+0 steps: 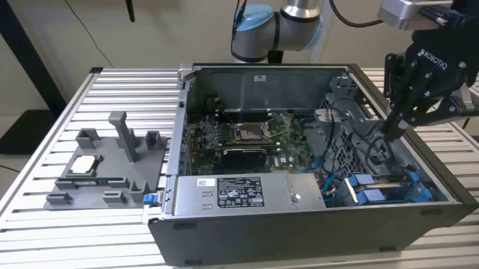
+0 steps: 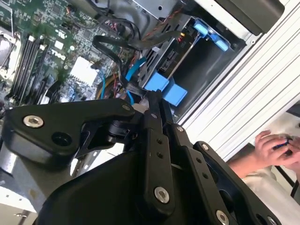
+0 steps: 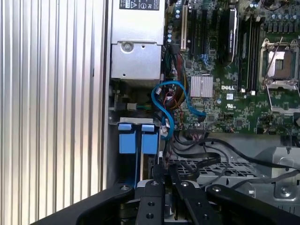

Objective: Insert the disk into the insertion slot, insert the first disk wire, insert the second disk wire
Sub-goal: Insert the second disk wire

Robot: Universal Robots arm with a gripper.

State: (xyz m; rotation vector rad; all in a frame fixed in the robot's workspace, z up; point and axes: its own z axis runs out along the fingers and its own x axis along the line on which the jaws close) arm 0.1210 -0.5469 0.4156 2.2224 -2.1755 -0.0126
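The hand is closed on a black wire inside the case; the disk, blue carrier showing, sits in the insertion slot, at the exterior view's right.

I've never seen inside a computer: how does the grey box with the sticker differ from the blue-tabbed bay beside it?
The power-supply box is a closed, light grey metal block with a printed sticker on top; the insertion slot is dark, with bright blue plastic parts. In the exterior view the box runs along the near wall, while the slot sits in the corner at that view's right. Both lie inside the open computer case.
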